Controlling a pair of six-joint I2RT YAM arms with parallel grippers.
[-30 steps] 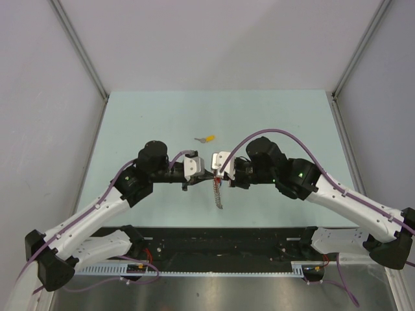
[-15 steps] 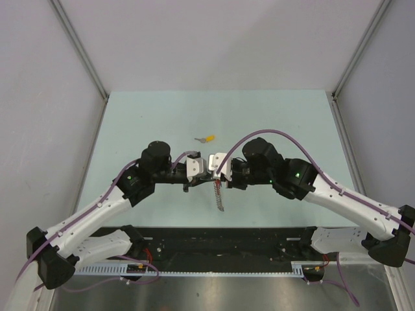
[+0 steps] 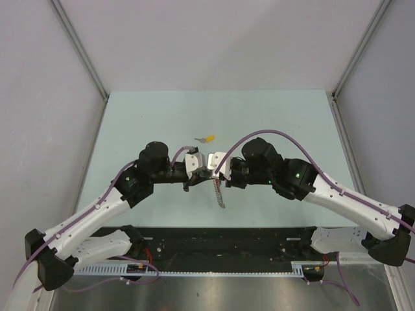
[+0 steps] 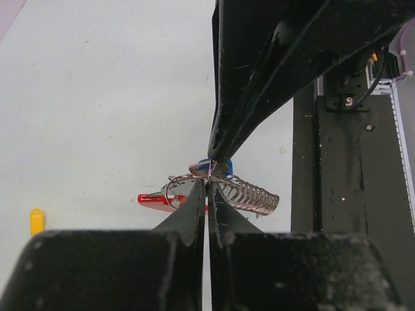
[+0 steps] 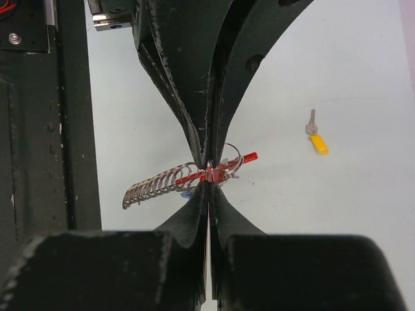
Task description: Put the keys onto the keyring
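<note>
My left arm comes in from the left over the pale green table. My left gripper is near the middle of the table and points to the right. Its jaws are pressed together with only a hairline between them, and at the very tip they pinch a thin wire ring of the keyring.

From my left wrist, the red tag sticks out to the left of my fingertips. The coiled silvery chain trails off to the right, toward the black rail at the near edge.

The yellow key lies flat on the table on the far side of the grippers. It is well apart from both, and nothing touches it.

From above, the keyring hangs just under the spot where my two grippers meet, and its chain droops toward my bases. I cannot tell whether its end rests on the table.

My right gripper faces the left one, tip to tip. Its jaws are also squeezed together. The blue key sits right at their tips, and they appear to clamp its cap. The ring wire crosses the same spot, so I cannot fully separate the two.

My right arm stretches away to the right.
</note>
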